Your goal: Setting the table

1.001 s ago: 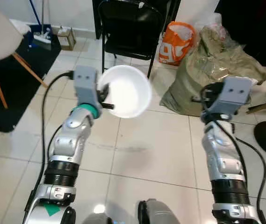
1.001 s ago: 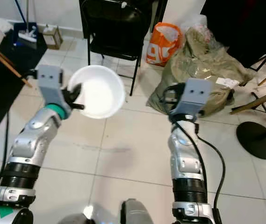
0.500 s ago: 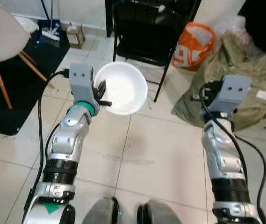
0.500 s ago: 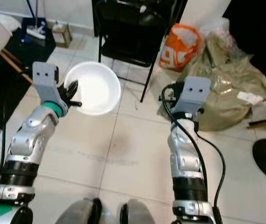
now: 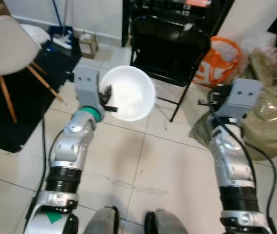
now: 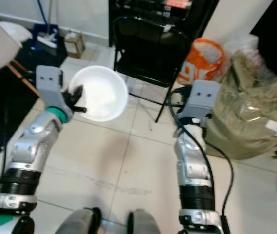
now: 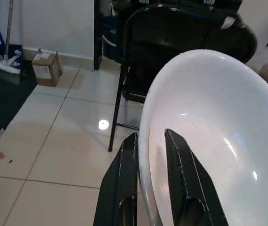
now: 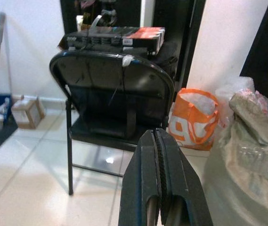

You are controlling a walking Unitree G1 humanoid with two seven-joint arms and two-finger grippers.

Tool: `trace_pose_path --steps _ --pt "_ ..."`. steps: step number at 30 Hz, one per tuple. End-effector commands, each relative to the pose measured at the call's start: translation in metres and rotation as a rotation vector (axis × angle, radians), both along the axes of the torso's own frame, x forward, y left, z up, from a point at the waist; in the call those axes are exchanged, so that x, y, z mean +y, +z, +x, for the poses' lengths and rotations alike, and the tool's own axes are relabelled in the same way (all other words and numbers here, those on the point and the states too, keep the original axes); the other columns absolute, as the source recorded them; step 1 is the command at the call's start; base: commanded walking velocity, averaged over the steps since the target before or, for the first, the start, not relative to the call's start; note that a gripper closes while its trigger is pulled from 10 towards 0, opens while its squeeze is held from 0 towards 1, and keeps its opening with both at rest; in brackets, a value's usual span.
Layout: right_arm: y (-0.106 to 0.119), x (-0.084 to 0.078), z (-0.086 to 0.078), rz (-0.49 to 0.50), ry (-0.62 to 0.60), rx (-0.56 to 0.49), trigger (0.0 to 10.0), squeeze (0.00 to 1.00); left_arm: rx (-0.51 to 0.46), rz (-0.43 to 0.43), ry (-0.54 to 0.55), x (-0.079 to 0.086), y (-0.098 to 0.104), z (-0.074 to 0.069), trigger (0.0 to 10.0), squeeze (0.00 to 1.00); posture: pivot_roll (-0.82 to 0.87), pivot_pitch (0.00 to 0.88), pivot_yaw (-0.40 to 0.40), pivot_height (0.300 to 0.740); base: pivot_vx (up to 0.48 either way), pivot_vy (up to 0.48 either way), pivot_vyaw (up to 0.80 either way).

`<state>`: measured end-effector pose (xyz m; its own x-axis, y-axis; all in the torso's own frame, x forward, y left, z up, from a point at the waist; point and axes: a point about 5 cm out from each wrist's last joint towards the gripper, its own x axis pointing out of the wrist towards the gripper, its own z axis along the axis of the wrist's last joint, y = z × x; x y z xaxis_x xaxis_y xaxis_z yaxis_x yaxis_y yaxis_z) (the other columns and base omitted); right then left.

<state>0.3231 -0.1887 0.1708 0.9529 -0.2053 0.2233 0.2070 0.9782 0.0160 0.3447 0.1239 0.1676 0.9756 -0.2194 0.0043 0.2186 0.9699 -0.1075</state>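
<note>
Left tool (image 7: 149, 181) pinches the rim of a round, smooth, glossy white bowl (image 5: 128, 92), one long black finger inside the wall and one outside, nearly closed on the thin edge. It holds the bowl raised above the pale glossy floor tiles (image 5: 167, 165), tipped so its hollow faces up and toward the camera. Right tool (image 8: 158, 188) is raised at about the same height, well apart from the bowl, its two flat black fingers pressed together on nothing. Beyond both tools stands a black metal folding chair (image 8: 112, 94) with a curved back; beside it sit a crinkled orange plastic bag (image 8: 192, 117) and a lumpy olive sack (image 6: 248, 114).
</note>
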Motion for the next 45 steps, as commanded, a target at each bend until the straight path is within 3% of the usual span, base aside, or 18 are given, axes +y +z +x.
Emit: trace_pose_path --steps 1,45 --pt "-0.0063 -0.0081 -0.0026 0.005 -0.028 0.026 10.0 0.0 0.006 -0.007 -0.024 -0.0083 0.0002 0.0 10.0 0.0 0.09 0.072 0.043 0.74 0.262 0.0 -0.8" --pt "-0.0053 -0.0072 -0.0011 0.002 -0.025 0.02 10.0 0.0 0.005 -0.005 -0.053 -0.0126 0.0019 0.0003 10.0 0.0 0.09 0.059 0.049 0.74 0.0 0.0 -0.8"
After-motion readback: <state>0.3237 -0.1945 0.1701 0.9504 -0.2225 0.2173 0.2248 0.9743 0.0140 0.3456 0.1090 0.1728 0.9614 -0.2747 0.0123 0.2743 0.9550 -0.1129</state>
